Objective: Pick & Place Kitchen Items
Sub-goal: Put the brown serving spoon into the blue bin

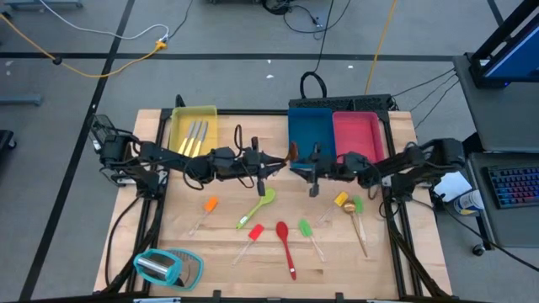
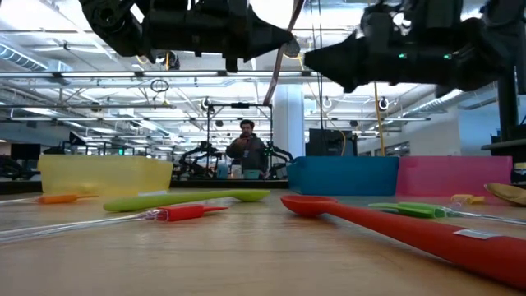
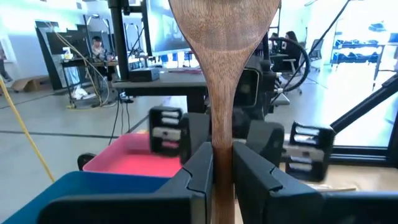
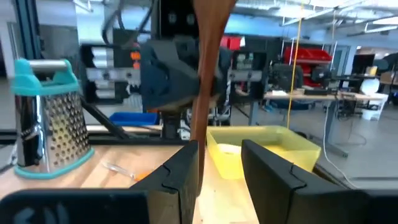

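A brown wooden spoon (image 3: 222, 74) stands nearly upright in the air over the middle of the table, bowl up, with my left gripper (image 3: 222, 167) shut on its handle. In the high view my left gripper (image 1: 276, 165) reaches in from the left. My right gripper (image 1: 305, 171) faces it from the right. In the right wrist view my right gripper (image 4: 221, 155) is open and the spoon's handle (image 4: 204, 93) stands close by one finger (image 4: 185, 168). I cannot tell whether they touch. Other utensils lie flat on the table. My left gripper pinches the wooden spoon's handle (image 3: 222, 146), a little below the bowl, between its two fingers. The fingers come level from the table's left side and lie across the handle. The spoon is lifted clear of the table, upright and slightly tilted (image 2: 283, 49).
At the back stand a yellow tray (image 1: 178, 126) holding silver cutlery, a blue tray (image 1: 310, 126) and a pink tray (image 1: 358, 133). On the board lie an orange spatula (image 1: 209, 204), a green spoon (image 1: 257, 206), a red spoon (image 1: 285, 244) and green spatulas. A teal grater (image 1: 167, 268) lies front left.
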Available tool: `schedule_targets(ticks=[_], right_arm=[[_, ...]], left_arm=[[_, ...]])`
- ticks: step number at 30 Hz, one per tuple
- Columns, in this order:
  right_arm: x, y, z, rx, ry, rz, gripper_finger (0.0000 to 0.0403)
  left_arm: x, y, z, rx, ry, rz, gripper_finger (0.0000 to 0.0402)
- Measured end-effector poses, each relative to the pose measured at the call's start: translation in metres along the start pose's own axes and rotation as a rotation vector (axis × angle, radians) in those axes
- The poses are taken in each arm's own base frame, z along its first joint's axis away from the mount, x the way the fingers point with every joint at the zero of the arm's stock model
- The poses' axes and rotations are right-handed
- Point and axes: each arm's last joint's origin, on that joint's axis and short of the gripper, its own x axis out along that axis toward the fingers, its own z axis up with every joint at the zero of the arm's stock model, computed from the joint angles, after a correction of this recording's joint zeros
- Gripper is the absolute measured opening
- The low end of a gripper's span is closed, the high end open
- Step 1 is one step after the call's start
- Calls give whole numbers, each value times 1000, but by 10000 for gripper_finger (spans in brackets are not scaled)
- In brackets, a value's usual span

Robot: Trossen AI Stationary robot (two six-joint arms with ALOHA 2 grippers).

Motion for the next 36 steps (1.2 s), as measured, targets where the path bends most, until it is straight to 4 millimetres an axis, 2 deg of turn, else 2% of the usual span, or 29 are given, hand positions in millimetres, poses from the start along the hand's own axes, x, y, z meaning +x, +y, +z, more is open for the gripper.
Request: schedule_targets(ticks=[5, 10, 15, 20, 24, 31, 36], right_arm=[[35, 2, -8, -1, 12, 82, 114], [52, 4, -10, -8, 0, 144, 114], [55, -1, -13, 6, 12, 115, 107], [55, -1, -13, 12, 19, 115, 67], [55, -1, -15, 4, 35, 114, 36], [54, -1, -17, 5, 52, 114, 36], [54, -1, -18, 26, 70, 113, 39]], left_arm=[[0, 0, -1, 2, 14, 0, 41], [0, -1, -2, -1, 21, -7, 39], [-1, -5, -2, 7, 23, -12, 46], [-1, -8, -4, 26, 42, -5, 39], [-1, -7, -6, 32, 64, 13, 47], [-1, -7, -7, 32, 78, 16, 40], [-1, -7, -8, 28, 87, 16, 61]])
